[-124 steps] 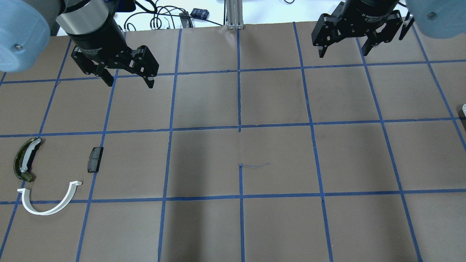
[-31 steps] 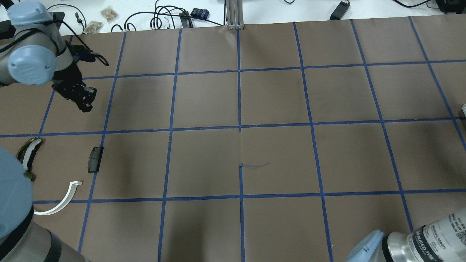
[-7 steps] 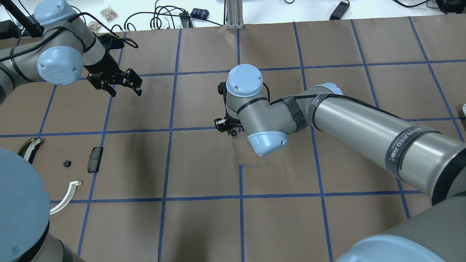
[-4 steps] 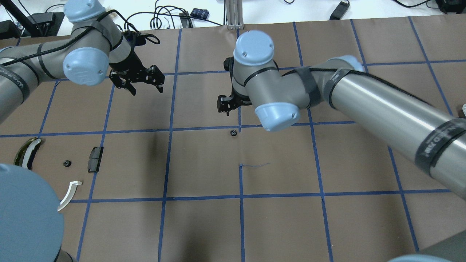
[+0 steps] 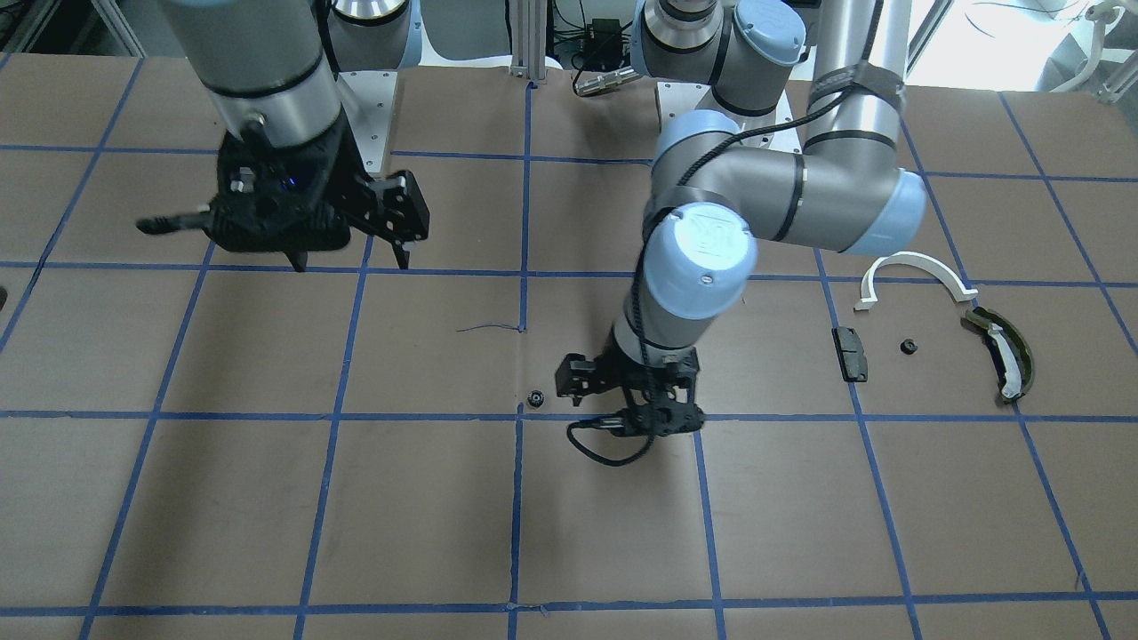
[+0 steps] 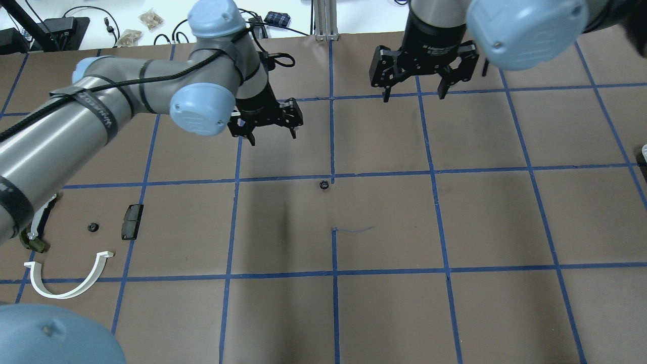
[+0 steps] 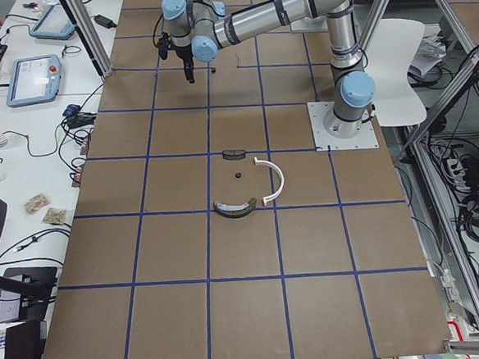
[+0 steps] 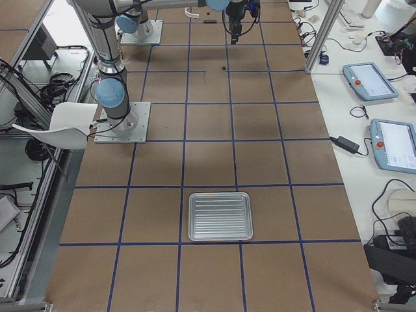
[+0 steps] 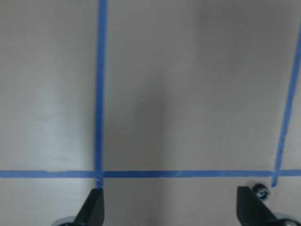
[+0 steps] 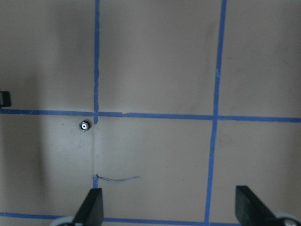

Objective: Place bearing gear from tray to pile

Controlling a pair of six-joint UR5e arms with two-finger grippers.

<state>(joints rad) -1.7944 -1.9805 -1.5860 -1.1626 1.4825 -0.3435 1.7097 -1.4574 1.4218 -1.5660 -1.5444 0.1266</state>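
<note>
A small black bearing gear (image 6: 323,184) lies alone on the brown table near its centre; it also shows in the front view (image 5: 534,398) and the right wrist view (image 10: 84,125). My left gripper (image 6: 272,137) is open and empty, above the table, back and left of this gear. My right gripper (image 6: 414,97) is open and empty, further back and to the gear's right. The pile sits at the left: a white half-ring arc (image 6: 71,290), a dark pad (image 6: 132,221), an olive shoe (image 6: 35,241) partly behind my left arm, and a second small gear (image 6: 92,227).
A ribbed silver tray (image 8: 220,216) lies far off at the robot's right end of the table, with nothing visible in it. An aluminium post (image 6: 323,20) and cables stand past the far edge. Blue tape lines grid the table.
My right gripper has let go of the gear at the table's centre and drawn back and right. My left arm has swung right, toward the centre. The gear has stayed put.
</note>
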